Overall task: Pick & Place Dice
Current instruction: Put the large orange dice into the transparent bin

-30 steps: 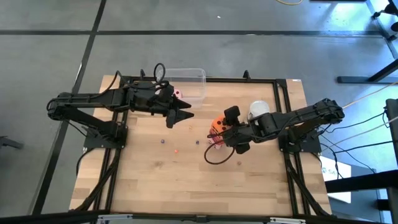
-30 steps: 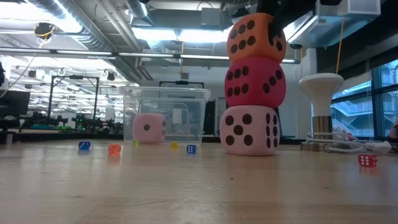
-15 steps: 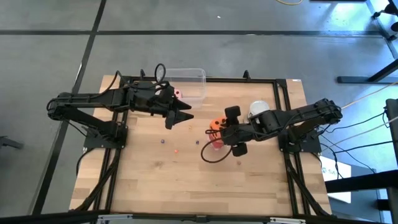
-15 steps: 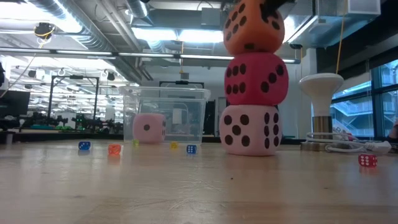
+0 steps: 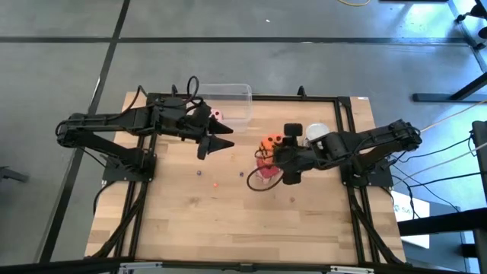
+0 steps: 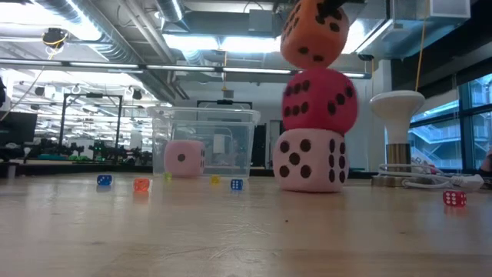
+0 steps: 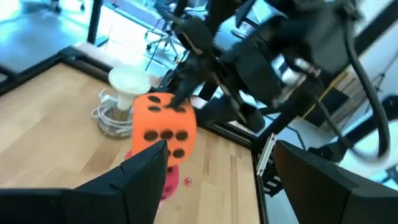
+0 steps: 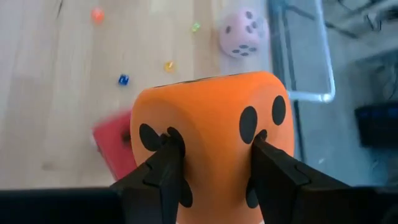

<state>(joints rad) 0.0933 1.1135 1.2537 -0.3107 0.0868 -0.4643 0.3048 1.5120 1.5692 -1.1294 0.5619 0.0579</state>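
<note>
An orange die point(image 6: 314, 32) hangs tilted above a two-die stack, with my right gripper point(image 8: 216, 163) shut on it. The stack is a pink die point(image 6: 319, 100) resting on a pale pink die point(image 6: 310, 160), which sits on the table. Another pale pink die point(image 6: 184, 158) sits on the table next to the clear tub point(image 6: 223, 138). My left gripper point(image 5: 222, 143) hovers open to the left of the stack, level, with nothing between its fingers. The orange die point(image 7: 163, 124) shows in front of it. My right gripper pinches the orange die between its two fingers point(image 8: 166, 163), which press into one pipped face point(image 8: 211, 134) so that the soft die bulges around them. The fingers come slanting down from the table's right side. The die hangs tilted, its low edge still at the top of the pink die.
Tiny coloured dice lie on the table: blue point(image 6: 104, 180), orange point(image 6: 141, 185), blue point(image 6: 236, 184), red point(image 6: 453, 198). A white mushroom-shaped stand point(image 6: 396, 138) with a coiled cable is at the right. A black frame edges the table.
My right gripper has risen and rolled with the orange die. The die now hangs tipped, its low edge still at the top of the pink die. The pink die has shifted a little on the pale pink die.
</note>
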